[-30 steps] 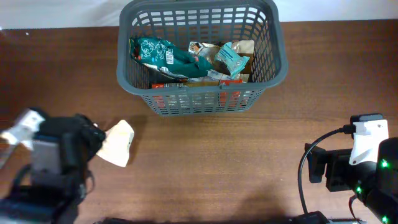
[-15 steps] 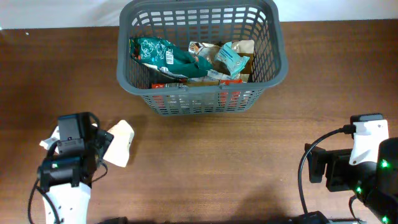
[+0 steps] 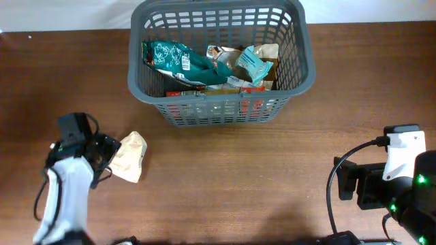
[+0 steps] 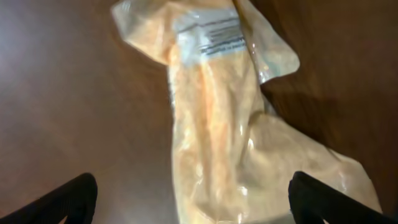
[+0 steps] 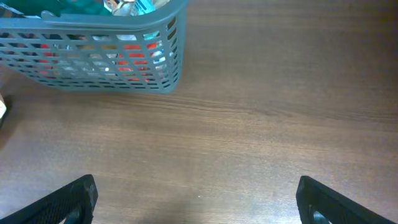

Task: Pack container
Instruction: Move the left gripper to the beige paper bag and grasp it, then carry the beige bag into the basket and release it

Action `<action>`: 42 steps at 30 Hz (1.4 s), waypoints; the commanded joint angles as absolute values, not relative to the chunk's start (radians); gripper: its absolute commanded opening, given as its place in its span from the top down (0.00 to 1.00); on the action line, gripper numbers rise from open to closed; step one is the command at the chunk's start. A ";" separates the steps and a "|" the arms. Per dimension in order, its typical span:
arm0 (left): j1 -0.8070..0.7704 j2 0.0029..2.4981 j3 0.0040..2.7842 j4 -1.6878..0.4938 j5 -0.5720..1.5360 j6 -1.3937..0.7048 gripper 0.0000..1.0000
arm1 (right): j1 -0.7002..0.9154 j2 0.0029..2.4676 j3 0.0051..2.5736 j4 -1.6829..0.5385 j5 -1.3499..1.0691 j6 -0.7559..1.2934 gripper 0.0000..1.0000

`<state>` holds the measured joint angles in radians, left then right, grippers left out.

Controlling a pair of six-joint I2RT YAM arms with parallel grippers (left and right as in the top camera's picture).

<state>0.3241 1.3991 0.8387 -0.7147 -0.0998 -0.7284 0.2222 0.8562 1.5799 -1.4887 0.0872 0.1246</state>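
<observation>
The basket (image 3: 219,114) stood upright on the counter (image 3: 259,177), at the far edge and near the middle. It held several snack packets, among them a teal packet (image 3: 178,58) at its left side and some red ones low behind the front slots. One pale yellow packet (image 3: 129,157) lay outside on the counter, well apart from the basket, to the front and left of it. The left claw (image 3: 103,151) was just at the left edge of this packet. In the left wrist view the left claw (image 4: 193,202) was spread wide, with its two dark fingers in the lower corners. The packet (image 4: 217,130) lay crumpled between them, with a white label (image 4: 214,34) on its far end; whether a finger touched the packet, I could not tell. The right arm (image 3: 398,180) was at the front right corner, well apart from the basket. In the right wrist view the right claw (image 5: 196,199) was also spread wide, with only counter wood seen between its fingers, and a corner of the basket (image 5: 93,62) showed at the top left.
</observation>
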 commanded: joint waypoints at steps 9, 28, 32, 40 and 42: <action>0.330 1.648 0.831 -0.516 -0.028 -0.679 0.11 | 0.217 0.856 1.580 -1.487 0.086 0.124 0.01; 0.330 1.665 0.855 -0.501 -0.020 -0.654 0.81 | 0.217 0.856 1.580 -1.487 0.086 0.124 0.01; 0.330 1.623 0.944 -0.579 -0.022 -0.607 0.87 | 0.217 0.856 1.580 -1.487 0.086 0.124 0.01; 0.330 1.402 1.215 -0.765 -0.102 -0.559 0.90 | 0.217 0.856 1.580 -1.487 0.086 0.124 0.01; 0.329 1.337 1.282 -0.788 -0.097 -0.553 0.90 | 0.217 0.856 1.580 -1.487 0.086 0.124 0.01</action>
<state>0.3279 1.4574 1.1770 -0.7750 -0.0784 -0.5926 0.2222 0.8562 1.5799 -1.4887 0.0875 0.1242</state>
